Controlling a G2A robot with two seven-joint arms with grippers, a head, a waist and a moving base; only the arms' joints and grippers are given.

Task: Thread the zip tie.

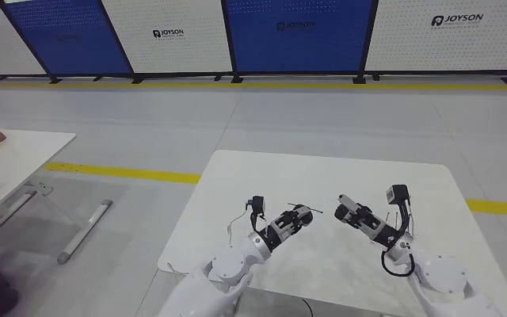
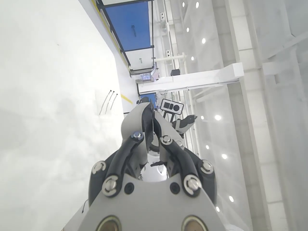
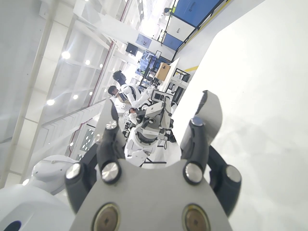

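Pinching the zip tie (image 1: pixel 307 210), the left claw (image 1: pixel 299 214) faces the open right claw (image 1: pixel 343 207).

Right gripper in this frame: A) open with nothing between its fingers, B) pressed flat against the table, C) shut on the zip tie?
A: the right gripper has its fingers spread wide apart with nothing between them, while the zip tie sticks out of the shut left gripper.
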